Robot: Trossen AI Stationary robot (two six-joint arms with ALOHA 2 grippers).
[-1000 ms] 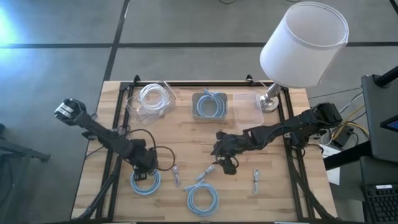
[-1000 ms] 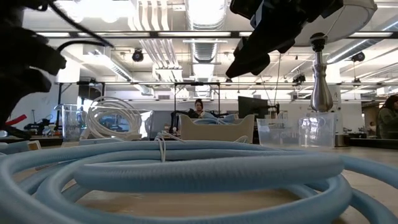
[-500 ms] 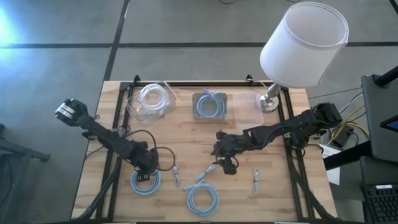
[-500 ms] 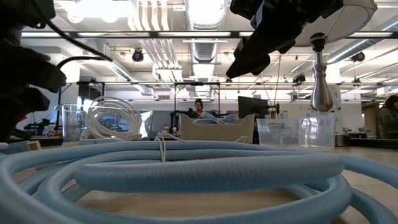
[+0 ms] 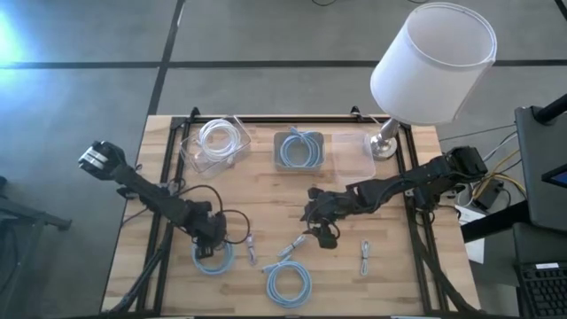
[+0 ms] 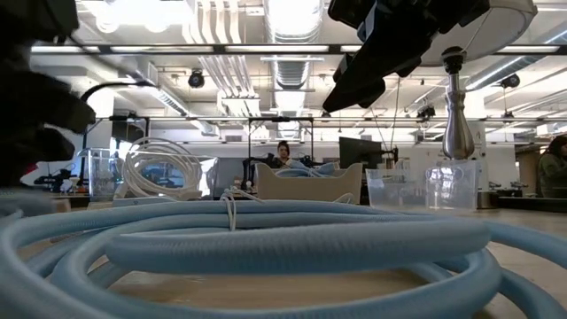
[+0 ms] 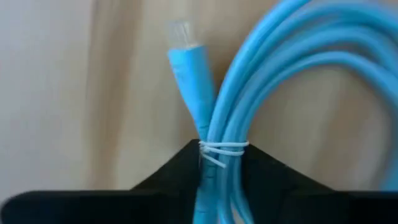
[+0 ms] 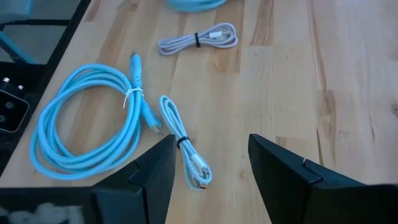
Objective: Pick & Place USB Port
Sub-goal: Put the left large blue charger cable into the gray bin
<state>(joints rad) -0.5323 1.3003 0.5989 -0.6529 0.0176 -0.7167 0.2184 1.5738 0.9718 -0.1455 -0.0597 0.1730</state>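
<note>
A tied coil of blue cable [image 5: 213,259] lies on the near left of the wooden table, its clear plug [image 7: 180,34] pointing away from the loop. My left gripper [image 5: 209,237] stands over the coil's far edge, shut on it. My right gripper [image 5: 321,232] hovers open at the table's middle, above a short white USB cable [image 8: 183,149] that lies flat. A second blue coil [image 8: 87,130] lies at the near edge. Two more white cables [image 5: 251,246] [image 5: 365,257] lie flat on the wood. My left gripper [image 7: 222,155] has the blue coil's bundled strands between its two fingers, right at the white tie [image 7: 224,147]. The fingers come from above, pointing down, and lie across the strands. The rest of the loop [image 7: 311,68] and the plug spread out over the wood beyond the fingers.
Along the far edge stand a clear bin [image 5: 215,142] with a white cable, a grey bin [image 5: 299,149] with a blue coil, and a clear bin [image 5: 354,152]. A lamp [image 5: 432,62] rises at the far right corner. Bare wood lies between the bins and the grippers.
My left gripper has sunk a little onto the blue coil, and the coil has shifted slightly toward the table's right. My right arm has kept still.
</note>
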